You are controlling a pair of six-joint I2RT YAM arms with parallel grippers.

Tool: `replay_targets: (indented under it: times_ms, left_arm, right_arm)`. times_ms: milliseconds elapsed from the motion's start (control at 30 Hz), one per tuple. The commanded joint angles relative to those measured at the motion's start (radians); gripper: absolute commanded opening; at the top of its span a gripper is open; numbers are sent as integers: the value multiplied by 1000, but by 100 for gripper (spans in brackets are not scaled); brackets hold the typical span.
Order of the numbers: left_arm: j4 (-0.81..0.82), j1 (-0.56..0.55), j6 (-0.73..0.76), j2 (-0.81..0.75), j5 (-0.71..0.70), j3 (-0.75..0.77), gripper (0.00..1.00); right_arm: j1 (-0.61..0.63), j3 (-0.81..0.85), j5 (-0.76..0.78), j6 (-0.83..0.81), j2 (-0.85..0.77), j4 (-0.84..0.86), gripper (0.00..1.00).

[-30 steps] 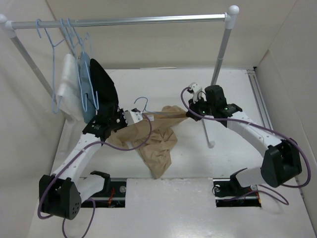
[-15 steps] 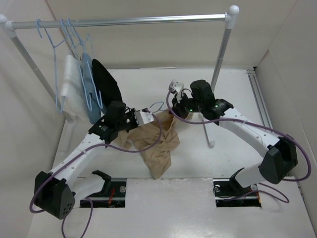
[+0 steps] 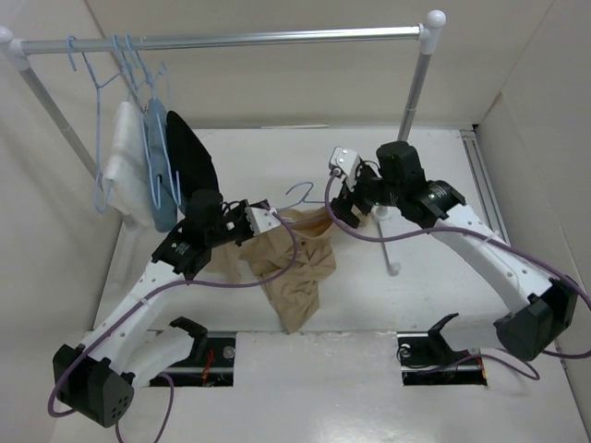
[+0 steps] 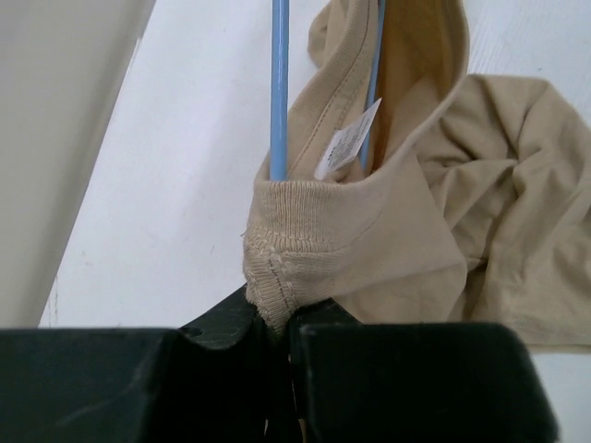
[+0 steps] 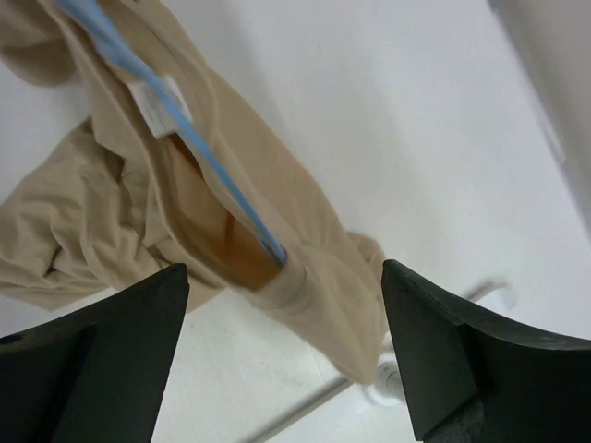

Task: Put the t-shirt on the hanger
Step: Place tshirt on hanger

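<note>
The thin light-blue wire hanger lies with its long axis running left to right between the two grippers, and its curved hook rises toward the far side. Both of its wires run inside the neck of the tan short-sleeved cotton t-shirt, past the small white label. The shirt is held up at mid-table by its collar. The rest of it droops in a crumpled heap toward the near edge of the white table.

Bare tabletop lies to the far side and the left. Just to the right stands the upright of the silver clothes rail, and at far left the white, blue and black garments hang from it.

The left gripper, its arm stretched forward and inward, has its jaws pressed tight on the ribbed collar. The right gripper reaches in from the right with a bent elbow. Its fingers are spread wide with nothing between them, poised over the shirt's shoulder where the hanger wire disappears into a fold.
</note>
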Motion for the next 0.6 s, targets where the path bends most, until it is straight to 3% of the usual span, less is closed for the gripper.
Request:
replay_targets:
  times_ms: [0, 233, 333, 400, 433, 567]
  left_arm:
    - [77, 2, -21, -28, 98, -2, 0]
    - [96, 20, -30, -47, 190, 19, 0]
    - [123, 43, -99, -47, 245, 41, 0]
    - [136, 68, -137, -47, 255, 50, 0]
    - [136, 86, -159, -47, 255, 59, 0]
    - [145, 125, -191, -56, 255, 59, 0]
  right_arm:
    - [53, 49, -6, -117, -57, 1, 90]
    - [83, 3, -20, -137, -22, 130, 92]
    - [35, -15, -75, -137, 22, 156, 85]
    - [0, -15, -155, -137, 44, 167, 77]
    - [-18, -15, -196, -137, 58, 156, 65]
    - [-55, -43, -238, -117, 23, 153, 33]
